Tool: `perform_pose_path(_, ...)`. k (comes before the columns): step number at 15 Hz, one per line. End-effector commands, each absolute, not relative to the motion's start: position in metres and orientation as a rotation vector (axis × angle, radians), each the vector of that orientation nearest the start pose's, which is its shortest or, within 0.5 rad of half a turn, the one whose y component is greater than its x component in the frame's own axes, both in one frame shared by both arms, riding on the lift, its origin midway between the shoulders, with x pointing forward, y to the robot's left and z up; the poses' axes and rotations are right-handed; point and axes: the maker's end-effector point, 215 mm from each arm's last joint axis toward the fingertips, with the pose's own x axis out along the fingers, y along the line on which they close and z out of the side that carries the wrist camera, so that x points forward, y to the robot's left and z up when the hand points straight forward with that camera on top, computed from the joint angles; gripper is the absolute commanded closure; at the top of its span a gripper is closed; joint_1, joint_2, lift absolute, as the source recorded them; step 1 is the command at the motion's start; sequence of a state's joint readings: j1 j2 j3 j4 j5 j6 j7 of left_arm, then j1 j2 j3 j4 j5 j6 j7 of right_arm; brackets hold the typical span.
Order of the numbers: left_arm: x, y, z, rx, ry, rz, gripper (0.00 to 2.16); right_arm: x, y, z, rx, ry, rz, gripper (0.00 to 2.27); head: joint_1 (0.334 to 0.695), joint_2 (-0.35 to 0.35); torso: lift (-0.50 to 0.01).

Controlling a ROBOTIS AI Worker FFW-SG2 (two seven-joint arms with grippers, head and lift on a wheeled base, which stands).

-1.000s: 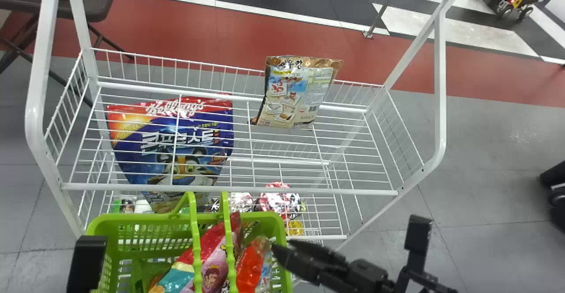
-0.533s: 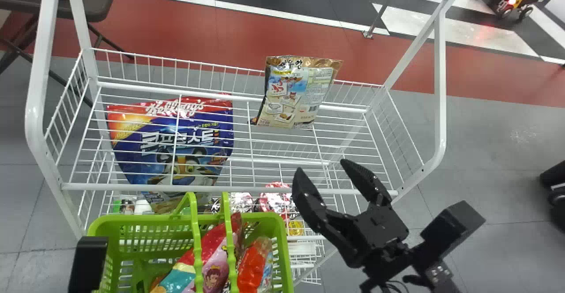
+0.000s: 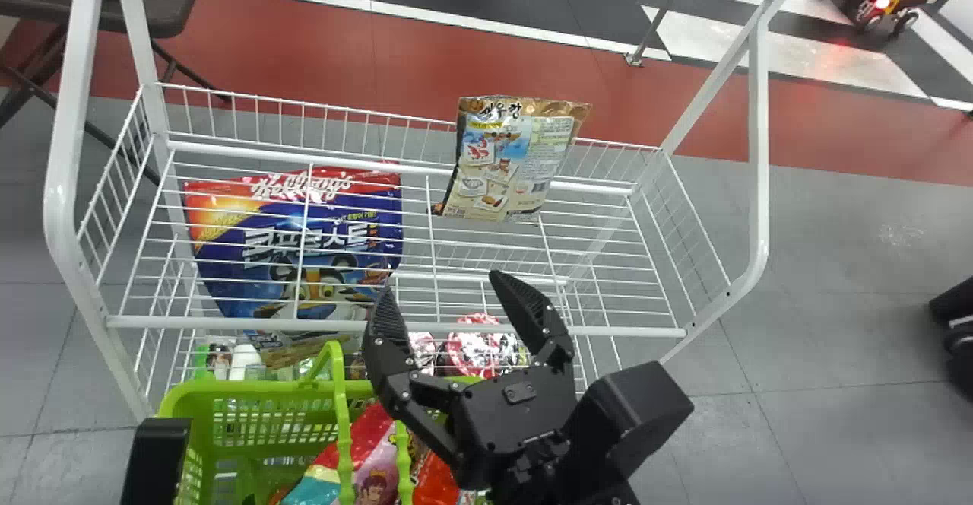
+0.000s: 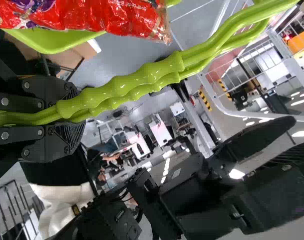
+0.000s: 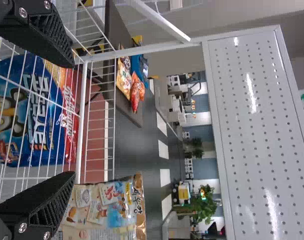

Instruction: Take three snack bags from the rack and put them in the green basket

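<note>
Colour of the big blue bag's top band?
The top band is red, clearest in the head view.

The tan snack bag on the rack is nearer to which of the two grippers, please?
Right. The right gripper hovers by the rack's front rail, short of the snack bag; the left gripper is farther back, gripping the green basket's handles.

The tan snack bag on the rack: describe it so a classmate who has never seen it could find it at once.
Find the white wire rack and its upper shelf. At the back rail, right of centre, is the tan snack bag with small food pictures and a blue patch. It is smaller and paler than the blue-and-red bag to its left.
</note>
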State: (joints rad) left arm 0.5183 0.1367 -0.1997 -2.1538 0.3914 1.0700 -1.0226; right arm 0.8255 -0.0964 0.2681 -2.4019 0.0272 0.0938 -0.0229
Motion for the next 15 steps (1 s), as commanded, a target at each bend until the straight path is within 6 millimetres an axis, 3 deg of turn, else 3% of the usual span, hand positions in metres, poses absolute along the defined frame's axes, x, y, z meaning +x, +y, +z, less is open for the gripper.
perform_pose_path(1,0.1761,-0.0509,-0.4000,-0.753,0.879,-1.339,1.37,0.3437,-0.1045,-0.2956,0.090,0.096,0.235,0.04,0.695,-0.350,-0.008)
perform_pose_path(15,0.1707,-0.0501,-0.3975,-0.762,0.877,-1.345,1.37,0.3396,-0.1026,-0.2941,0.101,0.054,0.242,0.05,0.695,-0.350,-0.008)
